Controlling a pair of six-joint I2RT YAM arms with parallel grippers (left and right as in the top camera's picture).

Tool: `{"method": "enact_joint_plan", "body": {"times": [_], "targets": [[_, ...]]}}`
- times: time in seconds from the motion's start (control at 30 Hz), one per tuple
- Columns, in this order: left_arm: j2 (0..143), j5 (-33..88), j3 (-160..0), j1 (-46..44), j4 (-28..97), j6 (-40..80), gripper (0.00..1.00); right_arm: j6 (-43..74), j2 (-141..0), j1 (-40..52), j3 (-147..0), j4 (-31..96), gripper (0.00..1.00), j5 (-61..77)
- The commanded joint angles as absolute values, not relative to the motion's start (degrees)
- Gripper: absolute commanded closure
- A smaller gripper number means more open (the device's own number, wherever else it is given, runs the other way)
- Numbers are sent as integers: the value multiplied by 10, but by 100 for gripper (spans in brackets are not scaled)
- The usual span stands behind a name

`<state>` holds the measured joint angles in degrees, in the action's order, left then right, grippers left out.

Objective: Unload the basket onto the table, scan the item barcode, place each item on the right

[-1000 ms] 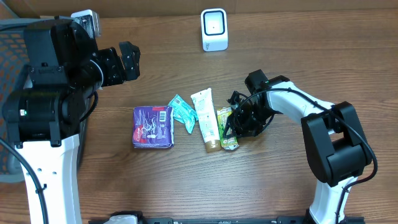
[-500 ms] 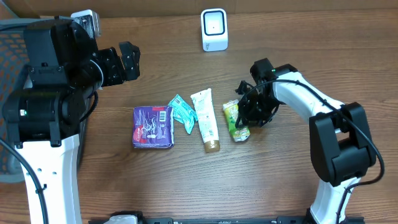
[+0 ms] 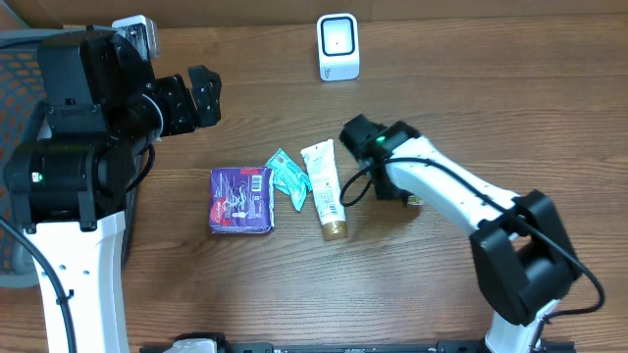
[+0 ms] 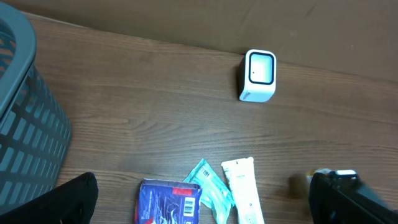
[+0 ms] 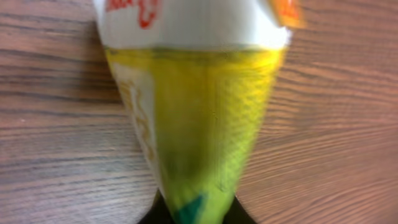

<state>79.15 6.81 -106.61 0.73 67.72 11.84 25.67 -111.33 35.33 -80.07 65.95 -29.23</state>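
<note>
Brown wood-grain table point(image 3: 442, 78) fills every view, matte and streaked. Biggest on it are the two arms. The left arm point(image 3: 69, 167) sits parked at its side just as it did a second ago. Its left gripper point(image 3: 192, 98) hangs with jaws spread wide and nothing between them.

The right arm point(image 3: 442, 191) is what changed. A second ago it bent down over the row of items, and now it has swung across, its wrist near the top of the white tube point(image 3: 325, 188). The yellow-green tube that lay just beside that white tube has left its spot and, from overhead, is almost wholly hidden under the arm.

In the wrist view we find the yellow-green tube point(image 5: 199, 124) with its narrow crimped end pinched between the dark fingers point(image 5: 239, 216) of the right gripper point(image 5: 196, 214), which is closed on it. We judge the pick done and the barcode not yet presented. We cannot tell whether the tube is clear of the table.

The grey basket point(image 4: 25, 124) at the left is rigid slatted plastic. The purple packet point(image 3: 241, 200) is a flat glossy square with a barcode label showing. The scanner point(image 3: 338, 46), a small white rounded block, stands upright near the far edge, well apart from the held tube. The white tube is smooth with a tan cap, and the teal sachet point(image 3: 287, 176) just beside it is crinkled. The held tube looks soft and glossy and tapers to its crimp. We see no barcode on the face in view.
</note>
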Motion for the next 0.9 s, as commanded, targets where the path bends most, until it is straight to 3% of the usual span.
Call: {"method": "enact_joint_plan", "body": {"times": [0.0, 0.07, 0.13, 0.33, 0.47, 0.63, 0.87], "targets": [[794, 70, -1070, 7, 675, 107, 0, 281, -1133, 371, -798, 660, 64, -322], [794, 70, -1070, 7, 675, 107, 1, 281, -1133, 383, -798, 662, 49, -292], [794, 71, -1070, 7, 675, 107, 1, 278, -1133, 392, -798, 661, 47, -258], [794, 71, -1070, 7, 675, 107, 0, 279, -1133, 412, -798, 644, 46, -147], [794, 70, -1070, 7, 675, 107, 1, 279, -1133, 433, -798, 627, 44, -143], [794, 70, -1070, 7, 675, 107, 0, 268, -1133, 446, -799, 602, 33, -138], [794, 70, -1070, 7, 675, 107, 1, 316, -1095, 419, -845, 612, 32, -129]]}}
